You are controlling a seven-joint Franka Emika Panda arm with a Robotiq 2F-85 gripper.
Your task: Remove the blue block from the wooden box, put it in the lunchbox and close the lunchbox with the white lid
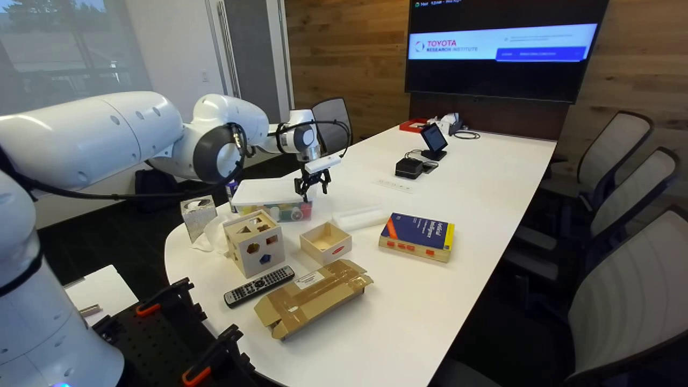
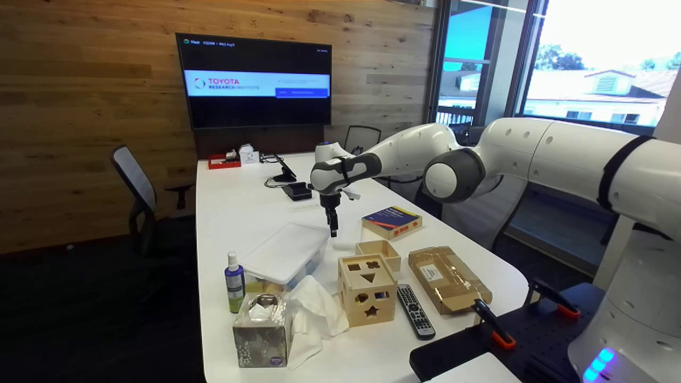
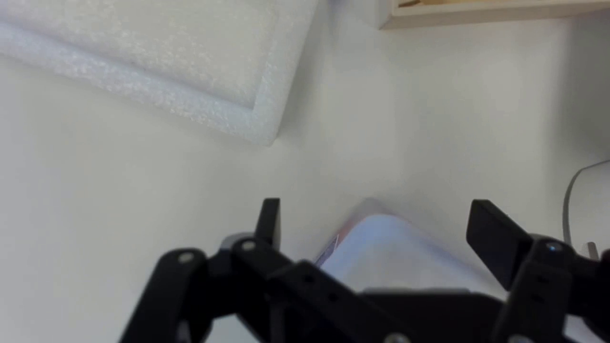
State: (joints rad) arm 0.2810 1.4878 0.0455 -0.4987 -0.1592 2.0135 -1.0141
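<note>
I had the gripper (image 3: 376, 212) spread wide, its two fingers (image 3: 270, 221) standing well apart and holding nothing. On the wrist view a rounded corner of the white lid (image 1: 269, 189) showed below, between them, blurry; couldn't tell whether the hand touched it. In an exterior view the gripper (image 1: 314, 192) hung with that gap plain to see, tips down by the lid's end. In an exterior view the gripper (image 2: 333, 233) was side-on, fingers overlapping, so I couldn't judge the gap there.

Pose: I had the arm (image 1: 91, 129) stretched from its base out over the table (image 1: 408, 306), bent at the elbow, wrist dropped, hand facing down.

Lid lay across the top of the lunchbox (image 1: 290, 211), coloured bits inside; couldn't tell if it was pressed on. The blue block (image 1: 265, 259) I got only as a patch of solid blue at a low hole in the wooden box (image 1: 275, 251); the rest was hidden, so I couldn't tell how it lay. That box stood between the lunchbox and the remote (image 1: 259, 285), near the wooden tray (image 1: 313, 249).
</note>
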